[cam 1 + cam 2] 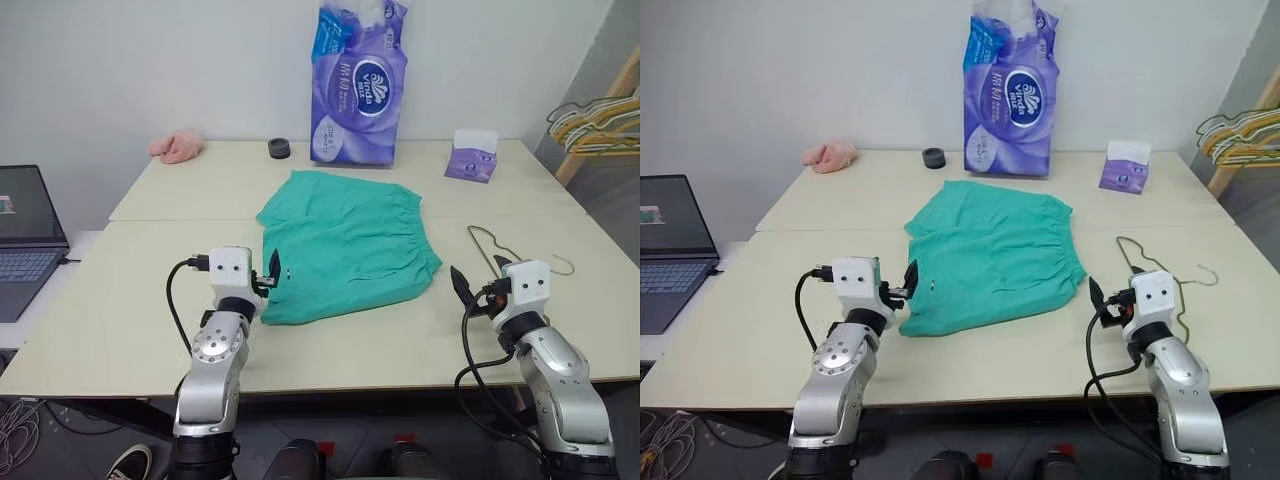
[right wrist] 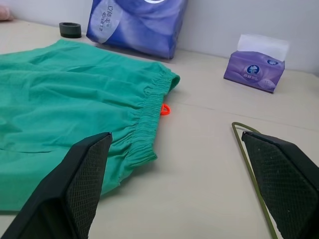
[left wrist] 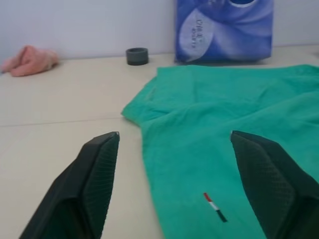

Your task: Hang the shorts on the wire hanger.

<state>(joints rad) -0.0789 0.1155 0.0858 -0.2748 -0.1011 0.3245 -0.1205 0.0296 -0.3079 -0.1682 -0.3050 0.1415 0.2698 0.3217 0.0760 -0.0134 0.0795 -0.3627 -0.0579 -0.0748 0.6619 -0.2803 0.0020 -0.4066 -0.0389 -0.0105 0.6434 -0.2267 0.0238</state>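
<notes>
The teal-green shorts (image 1: 345, 245) lie flat in the middle of the table, gathered waistband toward the right, a small dark tag (image 3: 214, 207) near their front left corner. The thin wire hanger (image 1: 493, 250) lies flat on the table to the right of the shorts, apart from them, its hook (image 1: 563, 266) pointing right. My left gripper (image 1: 274, 270) hovers open at the shorts' front left corner, and its wrist view shows the jaws (image 3: 174, 134) wide with nothing between them. My right gripper (image 1: 480, 276) is open and empty between the waistband and the hanger (image 2: 253, 177).
A tall purple tissue pack (image 1: 358, 85), a small purple tissue box (image 1: 471, 158), a black ring (image 1: 279, 149) and a pink cloth (image 1: 177, 146) stand along the table's back. A laptop (image 1: 25, 235) sits at far left. Bunched coloured hangers (image 1: 600, 120) hang at far right.
</notes>
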